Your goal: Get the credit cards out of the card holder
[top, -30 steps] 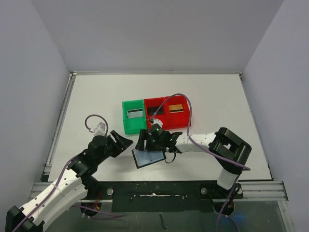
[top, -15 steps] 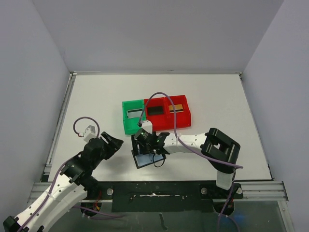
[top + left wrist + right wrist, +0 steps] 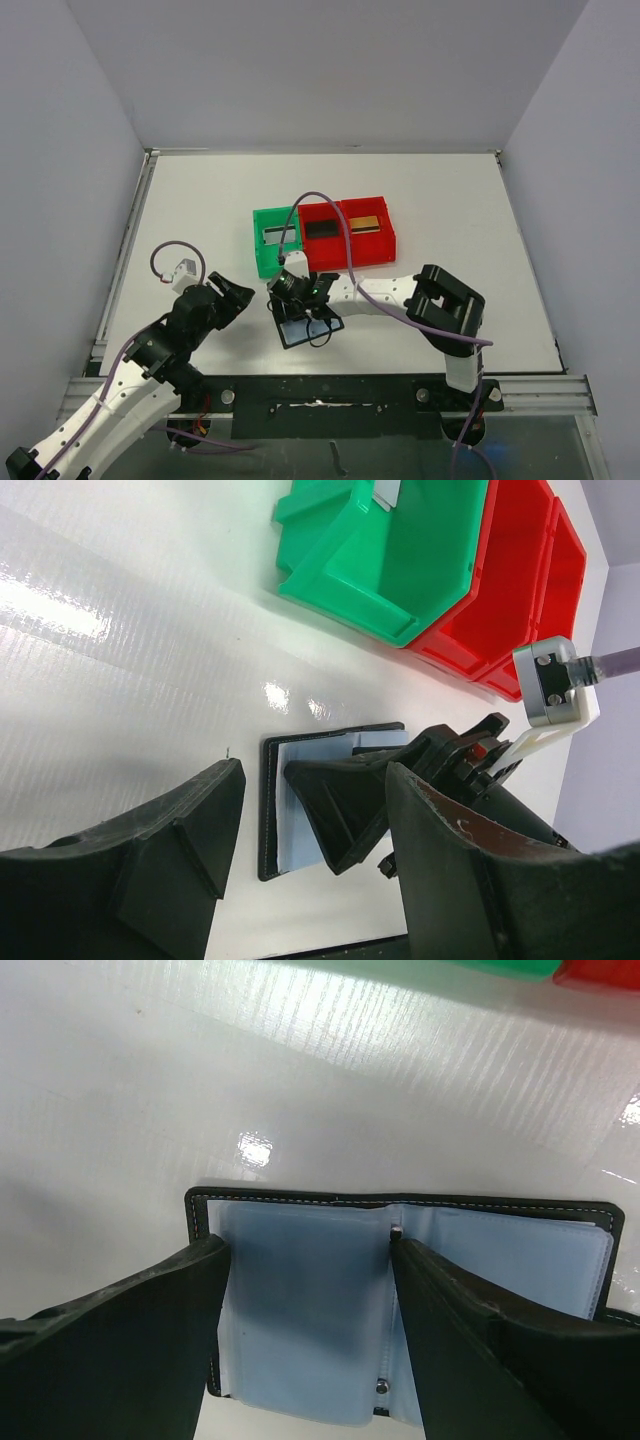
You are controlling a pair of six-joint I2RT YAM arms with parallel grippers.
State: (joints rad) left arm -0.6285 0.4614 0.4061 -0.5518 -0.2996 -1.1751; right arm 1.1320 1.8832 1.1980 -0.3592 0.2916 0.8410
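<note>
The card holder (image 3: 312,331) lies open and flat near the table's front edge, its pale grey-blue pockets up (image 3: 300,1310); it also shows in the left wrist view (image 3: 298,825). My right gripper (image 3: 291,307) is open and low over it, its fingers (image 3: 130,1350) astride the left pocket, holding nothing. My left gripper (image 3: 243,293) is open and empty, a little left of the holder. The silvery-grey card (image 3: 276,236) lies in the green bin, the black card (image 3: 322,229) in the middle red bin, and the gold card (image 3: 367,222) in the right red bin.
The green bin (image 3: 262,262) and two red bins (image 3: 360,254) stand side by side just behind the holder; they also show in the left wrist view (image 3: 400,580). A purple cable (image 3: 330,215) arches over the bins from the right wrist.
My right gripper has turned in place over the open card holder. My left arm drew back toward the near left, then held still.
</note>
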